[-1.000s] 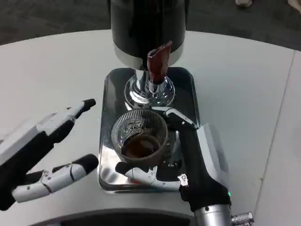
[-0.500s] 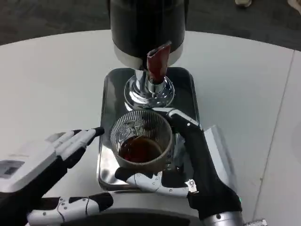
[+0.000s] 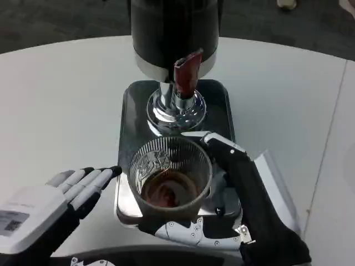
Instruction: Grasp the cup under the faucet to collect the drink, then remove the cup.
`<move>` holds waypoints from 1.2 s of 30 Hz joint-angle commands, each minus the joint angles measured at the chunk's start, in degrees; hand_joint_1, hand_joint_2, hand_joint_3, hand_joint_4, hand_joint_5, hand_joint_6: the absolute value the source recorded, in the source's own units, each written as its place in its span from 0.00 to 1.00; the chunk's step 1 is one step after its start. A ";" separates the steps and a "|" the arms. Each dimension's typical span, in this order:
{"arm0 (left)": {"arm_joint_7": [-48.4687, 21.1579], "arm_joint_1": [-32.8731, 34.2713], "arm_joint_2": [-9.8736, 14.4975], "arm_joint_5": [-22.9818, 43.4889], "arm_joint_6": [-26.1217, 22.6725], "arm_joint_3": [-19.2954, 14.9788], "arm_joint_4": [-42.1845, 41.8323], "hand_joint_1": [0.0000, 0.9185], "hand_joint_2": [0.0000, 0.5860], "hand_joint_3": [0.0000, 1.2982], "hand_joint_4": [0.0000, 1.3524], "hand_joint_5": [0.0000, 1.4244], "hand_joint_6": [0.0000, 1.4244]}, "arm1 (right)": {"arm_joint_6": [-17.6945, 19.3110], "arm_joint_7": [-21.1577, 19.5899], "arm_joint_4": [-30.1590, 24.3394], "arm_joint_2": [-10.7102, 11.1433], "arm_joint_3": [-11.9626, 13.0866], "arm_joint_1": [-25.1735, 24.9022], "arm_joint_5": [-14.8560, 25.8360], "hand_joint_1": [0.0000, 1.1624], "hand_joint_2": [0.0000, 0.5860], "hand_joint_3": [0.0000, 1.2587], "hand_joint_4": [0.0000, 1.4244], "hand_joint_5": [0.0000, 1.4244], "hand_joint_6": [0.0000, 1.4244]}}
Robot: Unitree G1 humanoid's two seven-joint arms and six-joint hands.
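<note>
I have the cup (image 3: 171,177) gripped in my right hand (image 3: 233,221), fingers wrapped around its far and near sides. It sits over the near end of the tray (image 3: 128,111), in front of the faucet (image 3: 186,72), with brown drink in its bottom. My left hand (image 3: 52,205) holds nothing, fingers straight and together, just left of the tray's near corner above the table (image 3: 61,100).
</note>
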State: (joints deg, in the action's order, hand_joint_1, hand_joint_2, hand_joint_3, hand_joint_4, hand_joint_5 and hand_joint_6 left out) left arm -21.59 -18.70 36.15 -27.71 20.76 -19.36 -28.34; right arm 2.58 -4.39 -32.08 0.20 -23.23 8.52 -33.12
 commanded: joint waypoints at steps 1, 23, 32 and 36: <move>2.79 -1.97 -1.40 -1.29 2.14 -0.57 -3.08 0.06 0.18 0.00 0.00 0.00 0.00 | -0.74 3.02 -6.23 0.40 -0.94 1.73 0.98 0.92 0.20 0.63 0.69 0.68 0.93; 3.70 -1.27 -2.99 -5.51 1.87 0.53 -5.59 0.11 0.19 0.00 0.00 0.00 0.00 | -2.50 7.48 -13.65 1.30 -0.34 7.08 4.00 0.91 0.21 0.63 0.69 0.68 0.93; 4.54 -0.13 -4.20 -6.83 0.74 1.13 -5.53 0.12 0.20 0.00 0.00 0.00 0.00 | -3.24 7.33 -14.94 1.26 -0.21 7.41 4.01 0.91 0.21 0.63 0.69 0.68 0.94; 4.26 0.28 -4.40 -7.14 0.04 1.25 -5.87 0.12 0.20 0.00 0.00 0.00 0.00 | -3.49 7.33 -14.93 1.17 -0.27 7.26 4.03 0.90 0.21 0.63 0.69 0.68 0.95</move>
State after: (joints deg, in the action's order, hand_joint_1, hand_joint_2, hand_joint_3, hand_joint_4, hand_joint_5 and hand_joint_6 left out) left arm -17.88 -18.05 32.05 -34.27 21.28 -18.64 -33.49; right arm -1.19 3.11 -45.14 2.18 -22.98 16.02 -29.90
